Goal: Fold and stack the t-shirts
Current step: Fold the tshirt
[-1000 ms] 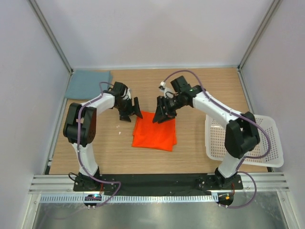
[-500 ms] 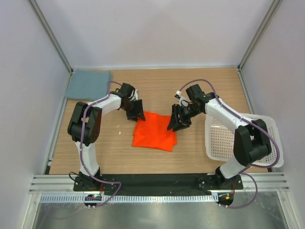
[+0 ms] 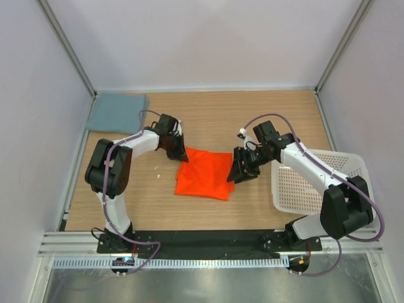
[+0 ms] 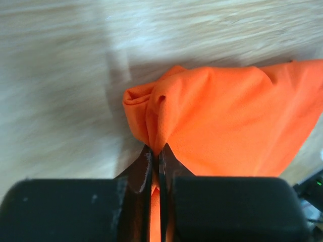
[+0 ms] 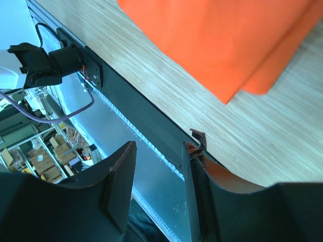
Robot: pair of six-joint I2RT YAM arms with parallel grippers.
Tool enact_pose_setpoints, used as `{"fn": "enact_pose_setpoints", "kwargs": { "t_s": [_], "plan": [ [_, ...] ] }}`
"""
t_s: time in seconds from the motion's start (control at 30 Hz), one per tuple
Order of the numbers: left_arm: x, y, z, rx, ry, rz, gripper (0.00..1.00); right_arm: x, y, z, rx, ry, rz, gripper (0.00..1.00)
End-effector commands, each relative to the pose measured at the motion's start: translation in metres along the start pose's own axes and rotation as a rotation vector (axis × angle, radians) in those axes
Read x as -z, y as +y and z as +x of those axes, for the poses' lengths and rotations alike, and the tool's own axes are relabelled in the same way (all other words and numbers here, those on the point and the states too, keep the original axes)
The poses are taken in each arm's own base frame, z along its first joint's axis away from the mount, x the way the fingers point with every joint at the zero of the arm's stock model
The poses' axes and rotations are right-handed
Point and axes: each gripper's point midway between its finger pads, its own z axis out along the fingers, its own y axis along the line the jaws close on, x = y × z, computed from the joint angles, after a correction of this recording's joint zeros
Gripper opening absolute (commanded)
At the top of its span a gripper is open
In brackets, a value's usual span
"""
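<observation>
The left tool (image 4: 155, 164), jaws pressed together, pinches a bunched corner of the orange t-shirt (image 3: 203, 174), which lies folded in the middle of the desk (image 3: 265, 117). The right tool (image 3: 240, 171) stands spread and empty just beside the shirt's right edge. We judge the fabric light and limp, best taken at corners. Only the top view shows the grey-blue t-shirt (image 3: 117, 111), far left; only the left wrist view shows the pinch.

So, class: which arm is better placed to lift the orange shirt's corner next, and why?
Left. The left gripper is shut on a corner of the orange shirt. The right gripper is open beside the shirt's right edge, holding nothing.
</observation>
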Motion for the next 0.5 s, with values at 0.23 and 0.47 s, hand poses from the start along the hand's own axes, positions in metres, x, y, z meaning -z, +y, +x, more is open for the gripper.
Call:
{"fn": "enact_pose_setpoints", "kwargs": {
  "t_s": [0.23, 0.47],
  "plan": [
    [0.134, 0.012, -0.072, -0.172, -0.284, -0.43, 0.0, 0.015, 0.01, 0.011, -0.003, -0.015, -0.005, 0.46],
    [0.197, 0.024, -0.134, -0.304, -0.393, -0.694, 0.0, 0.015, 0.01, 0.017, -0.052, 0.005, -0.007, 0.45]
  ]
}}
